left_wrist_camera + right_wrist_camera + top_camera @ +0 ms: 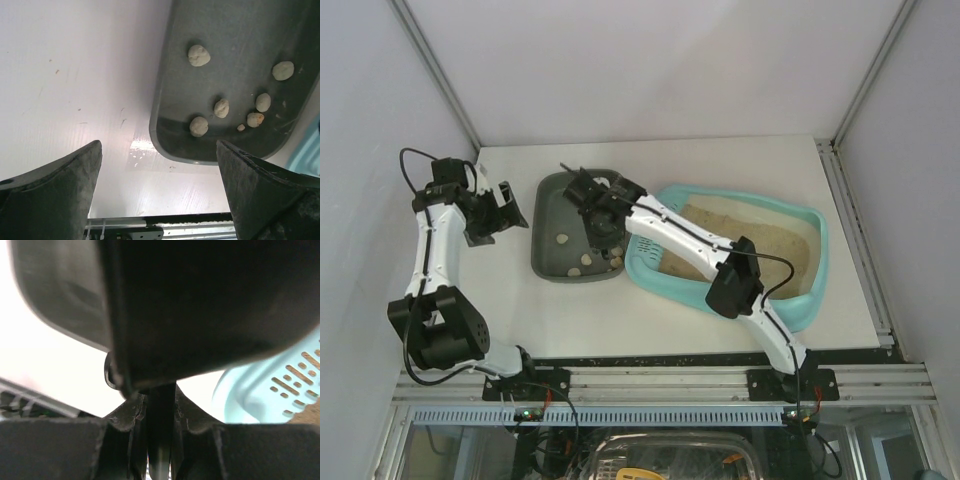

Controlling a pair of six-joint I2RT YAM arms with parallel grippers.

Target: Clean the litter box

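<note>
The turquoise litter box (821, 250) sat toward 3 o'clock on the white tabletop (720, 160), with a dark grey tray (550, 210) of pale clumps (199, 55) just beside it at 9 o'clock. Over the tray, the right tool (598, 212) clamped a thin dark handle (161, 430). The left tool (159, 165) hung spread wide at the tray's 9 o'clock.

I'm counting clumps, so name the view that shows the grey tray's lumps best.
Left wrist: the lumps lie unobstructed in the grey tray. Top view shows few, small, the right arm covering part. Right wrist shows none.
</note>
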